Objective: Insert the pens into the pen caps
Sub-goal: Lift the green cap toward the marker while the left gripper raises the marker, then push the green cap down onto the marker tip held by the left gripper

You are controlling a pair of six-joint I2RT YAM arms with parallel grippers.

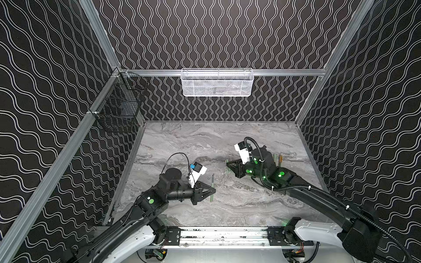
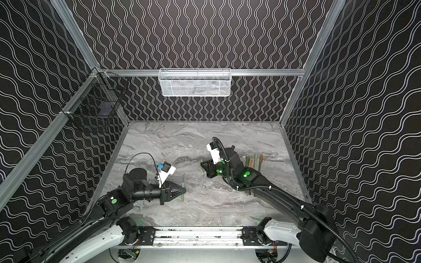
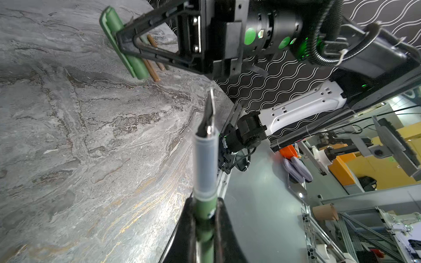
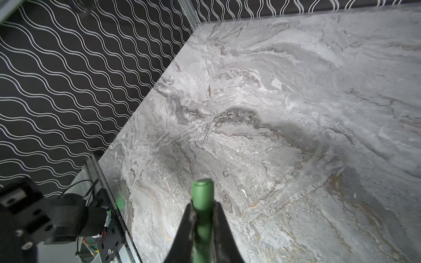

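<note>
- left gripper [image 3: 205,211] closed tight on the barrel of a green pen [image 3: 204,173]; clear grip section and dark nib stick out past the jaws, nothing covering the nib
- in both top views the left gripper [image 1: 213,191] holds the green pen [image 1: 213,181] over the left-centre of the table [image 1: 182,141], nib pointing toward the far wall; the pen is lifted off the surface
- right gripper [image 4: 202,211] clamped nearly closed on a green cap [image 4: 202,191]; the cap lies crosswise in the jaws, clip side showing in the left wrist view [image 3: 136,66]; which end is the open one cannot be told
- the right gripper [image 1: 228,164] sits right of centre, well apart from the pen, bare table between them
- spare pens [image 2: 255,161], green and orange, lie side by side near the right table edge just beyond the right arm; loose caps not made out
- step judged: both parts picked up, mating not yet started; first pair, task early
- next move calls for bringing the grippers together, turning the cap so its open mouth faces the nib, lining up both axes, then pushing straight in
- risk: nib is thin and sharp, an off-axis push would catch the cap rim or slip the pen in the jaws
</note>
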